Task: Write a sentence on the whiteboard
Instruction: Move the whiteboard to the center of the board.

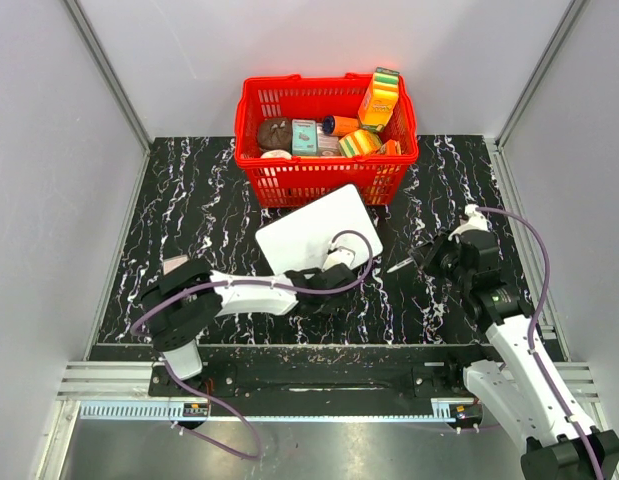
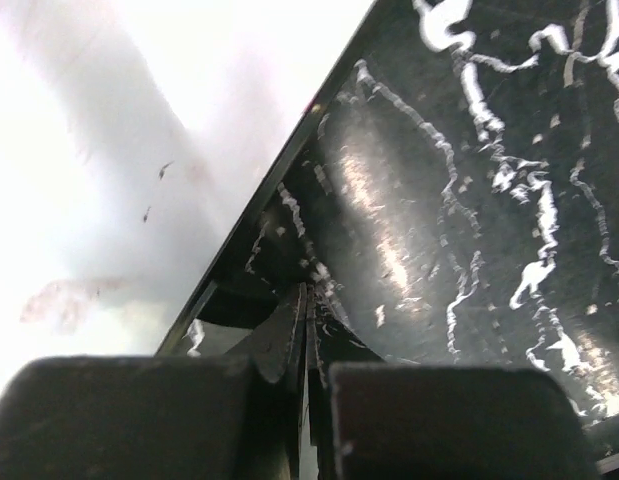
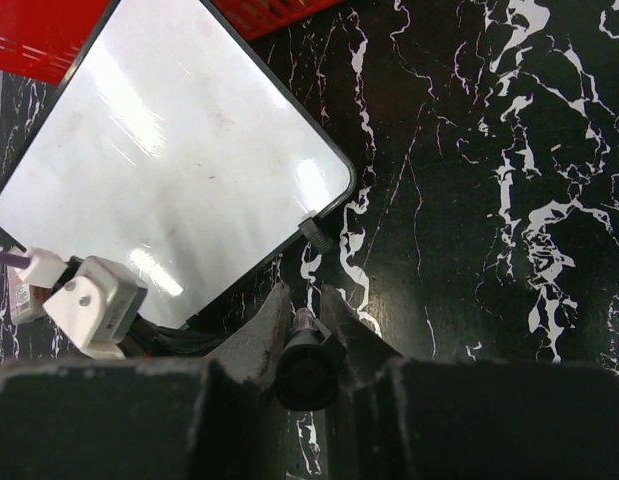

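Note:
The whiteboard lies flat on the black marbled table, just in front of the red basket. No sentence is in view on it; the right wrist view shows only faint smudges on the whiteboard. My left gripper rests low at the board's near edge, shut, with nothing seen between its fingers; the board's dark rim runs just left of them. My right gripper is shut on a black marker, whose tip points toward the board's near right corner from a short distance.
The red basket with several packets and cans stands behind the board. A small dark ribbed cylinder sits against the board's corner. Grey walls close in both sides; a metal rail runs along the near edge.

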Available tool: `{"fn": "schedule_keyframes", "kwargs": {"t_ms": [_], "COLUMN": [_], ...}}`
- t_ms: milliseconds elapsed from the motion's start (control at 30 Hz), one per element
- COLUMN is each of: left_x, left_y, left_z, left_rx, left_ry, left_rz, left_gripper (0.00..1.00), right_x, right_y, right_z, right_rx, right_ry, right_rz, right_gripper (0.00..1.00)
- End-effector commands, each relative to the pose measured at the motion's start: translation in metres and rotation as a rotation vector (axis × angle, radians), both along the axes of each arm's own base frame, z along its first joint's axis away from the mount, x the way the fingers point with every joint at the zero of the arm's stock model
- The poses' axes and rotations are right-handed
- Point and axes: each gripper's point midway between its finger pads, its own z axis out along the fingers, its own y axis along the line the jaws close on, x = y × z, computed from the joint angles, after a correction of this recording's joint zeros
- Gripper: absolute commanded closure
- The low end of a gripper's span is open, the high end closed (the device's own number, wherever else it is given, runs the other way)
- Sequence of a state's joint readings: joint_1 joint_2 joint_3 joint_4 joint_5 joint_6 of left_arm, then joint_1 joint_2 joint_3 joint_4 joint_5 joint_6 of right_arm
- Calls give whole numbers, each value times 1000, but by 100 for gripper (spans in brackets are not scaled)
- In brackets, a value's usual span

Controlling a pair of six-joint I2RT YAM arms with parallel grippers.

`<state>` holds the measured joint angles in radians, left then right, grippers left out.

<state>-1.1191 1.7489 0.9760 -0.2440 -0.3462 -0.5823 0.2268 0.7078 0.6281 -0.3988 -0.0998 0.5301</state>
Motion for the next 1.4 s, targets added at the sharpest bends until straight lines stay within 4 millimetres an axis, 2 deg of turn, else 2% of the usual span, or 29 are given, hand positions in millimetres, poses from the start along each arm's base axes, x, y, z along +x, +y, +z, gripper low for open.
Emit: {"fn": "schedule_keyframes", "kwargs": {"t_ms": [0, 233, 400, 433, 500, 533, 600, 633, 667, 700, 733, 800, 833, 900, 933, 967, 1033, 1067, 1133, 1167, 1233, 1267, 1300, 1333, 1367], "left_x": [-2, 6, 0, -1, -11, -12, -18, -19, -19, -18, -17, -8, -6, 8, 12, 25, 33, 44, 48, 59, 63, 73, 80, 76, 85], "left_y": [41, 61, 46, 40, 27, 22, 18, 20, 22, 25, 31, 45, 52, 73, 82, 99, 117, 134, 145, 160, 166, 181, 182, 178, 188], "left_z": [0, 7, 21, 31, 44, 61, 79, 96, 105, 122, 127, 147, 149, 162, 163, 163, 168, 170, 175, 177, 176, 173, 170, 166, 168], "left_rx": [78, 22, -77, -128, -225, -297, -371, -410, -429, -469, -464, -495, -489, -505, -501, -494, -505, -507, -554, -567, -624, -638, -669, -719, -751], "left_ry": [-25, -19, -20, -41, -29, -61, -74, -107, -125, -157, -166, -199, -197, -238, -239, -252, -265, -278, -290, -305, -297, -302, -308, -259, -277], "left_rz": [90, 153, 55, 26, -48, -71, -115, -122, -127, -127, -124, -94, -90, -36, -18, 41, 89, 152, 167, 219, 230, 279, 279, 256, 273], "left_gripper": [100, 100, 99, 96, 81, 62, 48, 36, 31, 25, 18, 14, 12, 4, 3, 1, 1, 1, 1, 1, 1, 1, 1, 2, 2], "right_x": [-2, -5, -6, -7, -7, -7, -8, -8, -9, -9, -9, -10, -10, -10, -10, -9, -10, -9, -9, -9, -9, -9, -9, -9, -9], "right_y": [2, 2, 3, 3, 4, 5, 6, 6, 7, 7, 7, 9, 9, 10, 11, 12, 15, 16, 17, 18, 21, 21, 22, 23, 23], "right_z": [4, 7, 8, 8, 11, 10, 11, 12, 12, 13, 14, 15, 15, 15, 14, 15, 14, 14, 15, 14, 14, 15, 15, 16, 16], "right_rx": [8, 11, 14, 17, 20, 23, 22, 23, 22, 23, 25, 29, 29, 37, 40, 46, 55, 59, 64, 65, 72, 76, 79, 80, 81], "right_ry": [-23, -32, -36, -35, -42, -38, -42, -44, -48, -49, -55, -59, -57, -60, -59, -57, -58, -56, -58, -55, -55, -53, -53, -54, -54], "right_rz": [18, 23, 29, 34, 37, 40, 48, 53, 57, 60, 63, 70, 70, 78, 82, 84, 95, 98, 105, 111, 121, 124, 129, 131, 134], "right_gripper": [100, 100, 100, 100, 100, 100, 100, 100, 100, 100, 100, 100, 100, 100, 100, 100, 100, 100, 100, 100, 100, 100, 100, 100, 100]}}
